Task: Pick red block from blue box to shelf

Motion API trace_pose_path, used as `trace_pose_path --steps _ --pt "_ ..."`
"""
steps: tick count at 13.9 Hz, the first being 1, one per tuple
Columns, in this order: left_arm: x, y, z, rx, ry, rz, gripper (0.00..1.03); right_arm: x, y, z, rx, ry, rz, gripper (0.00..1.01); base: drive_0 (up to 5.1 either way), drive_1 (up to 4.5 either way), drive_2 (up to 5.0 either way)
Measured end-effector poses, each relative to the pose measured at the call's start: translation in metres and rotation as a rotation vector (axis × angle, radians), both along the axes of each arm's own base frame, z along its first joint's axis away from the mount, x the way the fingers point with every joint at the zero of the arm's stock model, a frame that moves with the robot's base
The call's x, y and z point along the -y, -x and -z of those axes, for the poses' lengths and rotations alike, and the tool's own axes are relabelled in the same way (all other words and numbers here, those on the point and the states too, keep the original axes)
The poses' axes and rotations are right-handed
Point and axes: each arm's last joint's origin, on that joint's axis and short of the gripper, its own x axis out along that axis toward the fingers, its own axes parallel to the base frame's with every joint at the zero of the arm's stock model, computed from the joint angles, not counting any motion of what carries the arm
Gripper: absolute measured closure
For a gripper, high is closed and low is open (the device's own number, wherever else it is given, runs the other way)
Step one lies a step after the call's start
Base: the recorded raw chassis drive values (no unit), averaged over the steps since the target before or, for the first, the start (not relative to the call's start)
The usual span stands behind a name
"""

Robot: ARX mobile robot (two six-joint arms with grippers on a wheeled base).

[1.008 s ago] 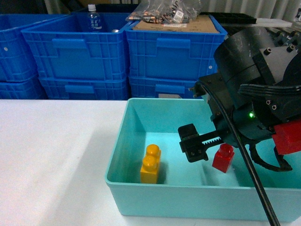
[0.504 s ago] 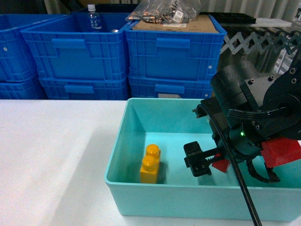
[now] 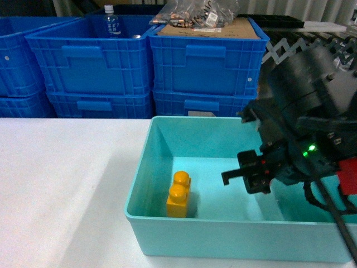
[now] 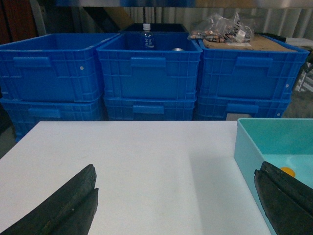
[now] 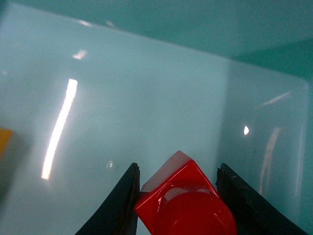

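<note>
The red block (image 5: pixel 186 205) is held just off the floor of the blue box (image 3: pixel 184 215), near its right wall. My right gripper (image 5: pixel 178 169) is down inside the box, its two black fingers pressed against opposite corners of the block, shut on it. In the head view the right gripper (image 3: pixel 262 173) and its arm hide the block. My left gripper (image 4: pixel 176 171) hovers open over the white table (image 4: pixel 146 156), left of the blue box (image 4: pixel 244 147), holding nothing. The shelf is out of view.
An orange-yellow two-stud brick (image 3: pixel 179 195) stands at the box's front left, and shows at the left edge of the right wrist view. Stacked royal-blue crates (image 3: pixel 167 61) line the table's far edge, holding a bottle (image 3: pixel 111 22) and bagged items (image 3: pixel 195 14).
My right gripper has closed inside the box on the red block. The block, visible in the head view a second ago, is now hidden behind the gripper.
</note>
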Motion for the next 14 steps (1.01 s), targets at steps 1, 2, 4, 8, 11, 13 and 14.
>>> trace_pose_path --steps 1,2,4,8,11,13,14 --pt "0.0 0.0 0.0 0.0 0.0 0.0 0.05 0.005 0.013 -0.029 0.077 -0.052 -0.006 0.61 0.0 0.0 0.0" --pt "0.0 0.0 0.0 0.0 0.0 0.0 0.05 0.014 0.034 -0.06 0.162 -0.099 -0.013 0.61 0.0 0.0 0.0" --pt "0.0 0.0 0.0 0.0 0.0 0.0 0.05 0.038 0.097 -0.099 0.287 -0.149 -0.011 0.62 0.0 0.0 0.0" --pt "0.0 0.0 0.0 0.0 0.0 0.0 0.05 0.068 0.187 -0.119 0.602 -0.083 0.063 0.62 0.0 0.0 0.0" --pt "0.0 0.0 0.0 -0.001 0.0 -0.002 0.05 0.084 0.199 -0.098 0.823 -0.133 0.152 0.62 0.0 0.0 0.0" --pt "0.0 0.0 0.0 0.0 0.0 0.0 0.05 0.099 0.212 -0.096 0.875 -0.148 0.16 0.62 0.0 0.0 0.0" --pt "0.0 0.0 0.0 0.0 0.0 0.0 0.05 0.103 0.217 -0.09 0.861 -0.145 0.158 0.62 0.0 0.0 0.0"
